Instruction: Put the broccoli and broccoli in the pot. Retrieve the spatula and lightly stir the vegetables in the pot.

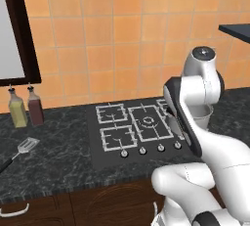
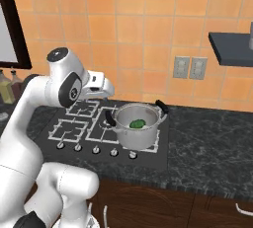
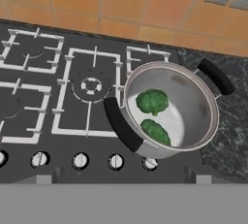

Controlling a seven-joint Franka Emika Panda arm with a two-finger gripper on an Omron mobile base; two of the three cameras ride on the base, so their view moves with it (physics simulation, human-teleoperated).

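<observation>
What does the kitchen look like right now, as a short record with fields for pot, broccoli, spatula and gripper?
pot: on the stove, right-hand burner, upright
broccoli: two florets in the pot, second beside the first
spatula: on the counter left of the stove, untouched
gripper: open, empty, above the stove left of the pot
bottles: two, by the wall

Dark marbled desk [image 1: 58, 161] carries the black stove [image 1: 136, 129]; spatula [image 1: 22, 150] lies at left, two bottles [image 1: 27, 107] by wall; pot [image 2: 137, 126] on right burner.
</observation>
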